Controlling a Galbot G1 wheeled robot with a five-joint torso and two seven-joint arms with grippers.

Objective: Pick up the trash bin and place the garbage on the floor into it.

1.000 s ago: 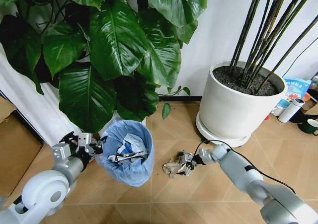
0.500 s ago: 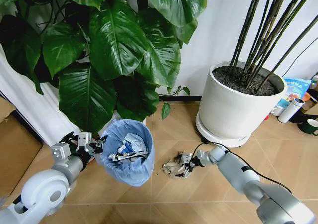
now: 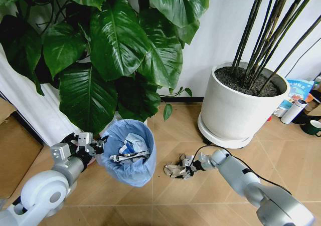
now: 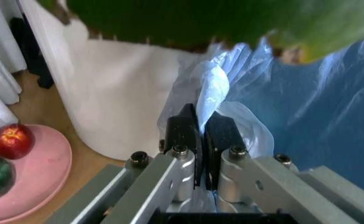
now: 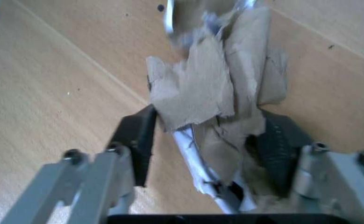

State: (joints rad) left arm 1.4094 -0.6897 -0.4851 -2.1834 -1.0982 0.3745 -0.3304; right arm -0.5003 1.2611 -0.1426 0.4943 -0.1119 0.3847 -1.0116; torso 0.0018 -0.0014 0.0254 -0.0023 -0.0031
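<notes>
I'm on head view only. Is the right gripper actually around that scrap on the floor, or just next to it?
Observer: Around it. In the right wrist view the right gripper is open, with the torn brown paper scrap between its fingers, one on each side.
Operator: Is the scrap lifted?
Observer: I can't tell; the right wrist view shows the floor close behind it.
Operator: Does the left have the bin?
Observer: The left wrist view shows the left gripper shut on the trash bin, pinching its blue liner.
Operator: Anything near the left side that I can't see?
Observer: A pink plate with a red apple on it, beside a white pot.
</notes>
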